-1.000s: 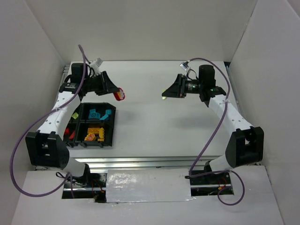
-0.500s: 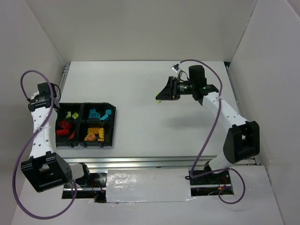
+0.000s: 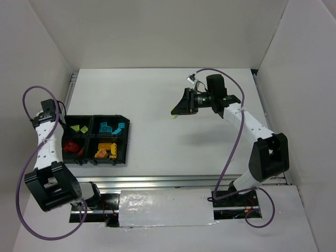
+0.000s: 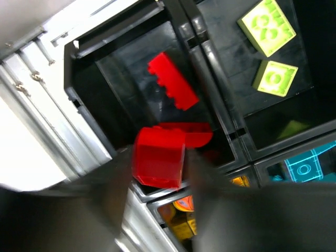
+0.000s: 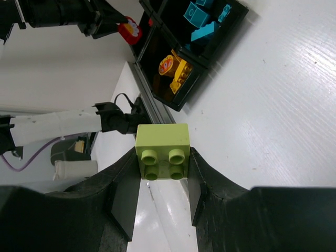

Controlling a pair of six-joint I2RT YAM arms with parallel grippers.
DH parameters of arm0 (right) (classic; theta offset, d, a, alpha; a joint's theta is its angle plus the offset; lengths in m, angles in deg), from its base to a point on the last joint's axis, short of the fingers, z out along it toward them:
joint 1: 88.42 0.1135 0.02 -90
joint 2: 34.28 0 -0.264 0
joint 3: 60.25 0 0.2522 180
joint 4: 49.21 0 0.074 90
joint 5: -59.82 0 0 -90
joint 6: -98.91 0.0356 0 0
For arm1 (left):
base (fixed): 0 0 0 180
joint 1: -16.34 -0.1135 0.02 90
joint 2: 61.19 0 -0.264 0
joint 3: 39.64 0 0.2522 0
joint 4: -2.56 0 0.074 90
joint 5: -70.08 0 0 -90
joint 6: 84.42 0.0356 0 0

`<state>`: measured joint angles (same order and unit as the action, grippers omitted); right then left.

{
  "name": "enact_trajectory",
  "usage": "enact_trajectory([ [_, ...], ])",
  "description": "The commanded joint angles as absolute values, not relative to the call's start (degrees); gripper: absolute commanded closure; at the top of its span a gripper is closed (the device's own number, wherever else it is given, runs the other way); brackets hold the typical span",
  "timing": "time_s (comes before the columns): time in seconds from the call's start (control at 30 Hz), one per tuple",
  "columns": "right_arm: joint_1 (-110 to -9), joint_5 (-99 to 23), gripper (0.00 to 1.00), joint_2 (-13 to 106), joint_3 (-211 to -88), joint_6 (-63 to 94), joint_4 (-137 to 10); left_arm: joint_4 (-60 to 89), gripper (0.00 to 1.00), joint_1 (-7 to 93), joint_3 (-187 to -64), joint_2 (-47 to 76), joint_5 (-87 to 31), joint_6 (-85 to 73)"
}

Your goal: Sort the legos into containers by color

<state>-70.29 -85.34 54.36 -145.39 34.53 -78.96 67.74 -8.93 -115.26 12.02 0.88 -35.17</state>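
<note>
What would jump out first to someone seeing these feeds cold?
The lime green brick pinched in the right end effector, held above the white table, well right of the tray. Next, the red brick between the left end effector's blurred fingers, over the tray's compartment of red pieces.

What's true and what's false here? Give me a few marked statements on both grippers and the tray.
1. The right gripper holds a lime green square plastic brick. True.
2. That brick sits inside the black plastic four-compartment tray. False: it is held over the white table, apart from the tray.
3. The left gripper holds a red plastic brick over the tray. True.
4. The cyan bricks and orange bricks share one compartment. False: they lie in separate compartments.
5. No green piece is in the tray. False: two lime green bricks lie in one compartment.
</note>
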Motion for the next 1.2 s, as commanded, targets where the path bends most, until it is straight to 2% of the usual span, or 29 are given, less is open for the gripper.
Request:
enact_trajectory([
  [0.0,-69.88,-86.70,1.00,54.23,-148.37,33.34,-78.70,65.71,0.36,-9.06,-115.98,12.98,-0.50,-35.89],
  [0.03,-69.88,-86.69,1.00,54.31,-148.54,33.25,-78.87,66.24,0.23,-9.06,-115.89,12.90,-0.23,-36.08],
  [0.07,-69.88,-86.61,1.00,54.58,-148.72,32.99,-79.05,66.33,0.04,-9.06,-115.89,12.64,-0.06,-36.16],
  [0.1,-69.88,-86.61,1.00,54.75,-149.16,32.90,-79.31,66.68,0.00,-9.06,-115.98,12.37,0.21,-36.51],
  [0.33,-69.88,-87.57,1.00,57.04,-151.44,32.90,-80.37,69.14,0.00,-9.06,-118.43,11.23,1.18,-37.40],
  [0.43,-69.97,-87.84,1.00,58.00,-152.76,33.34,-80.81,67.13,0.01,-7.23,-121.23,11.23,-4.87,-34.42],
  [0.5,-70.05,-88.80,1.00,58.45,-153.29,34.21,-80.03,62.13,0.01,-4.41,-123.00,12.53,-13.65,-30.37],
  [0.57,-70.23,-89.77,1.00,58.89,-153.38,36.41,-78.54,54.26,0.01,2.78,-125.02,14.12,-23.72,-25.65],
  [0.63,-71.11,-90.29,1.00,58.97,-152.59,39.38,-77.04,49.83,0.01,12.59,-127.48,15.35,-26.32,-23.08],
  [0.73,-73.03,-92.14,1.00,57.93,-150.49,44.21,-72.65,38.86,0.01,20.19,-127.41,17.11,-37.62,-19.56],
  [0.77,-73.56,-93.36,1.00,57.66,-149.87,45.54,-70.11,31.77,0.00,21.08,-125.92,17.29,-44.55,-20.16],
  [0.87,-74.36,-93.38,1.00,56.34,-148.90,48.02,-69.03,21.01,0.01,23.46,-125.03,19.64,-54.51,-23.58],
  [1.0,-74.36,-92.84,1.00,55.11,-149.34,46.60,-70.62,10.22,0.01,26.79,-130.99,26.95,-70.49,-29.83],
  [1.17,-74.45,-95.66,1.00,55.02,-148.54,51.79,-65.96,2.79,0.01,32.42,-132.85,29.07,-75.91,-29.32],
])
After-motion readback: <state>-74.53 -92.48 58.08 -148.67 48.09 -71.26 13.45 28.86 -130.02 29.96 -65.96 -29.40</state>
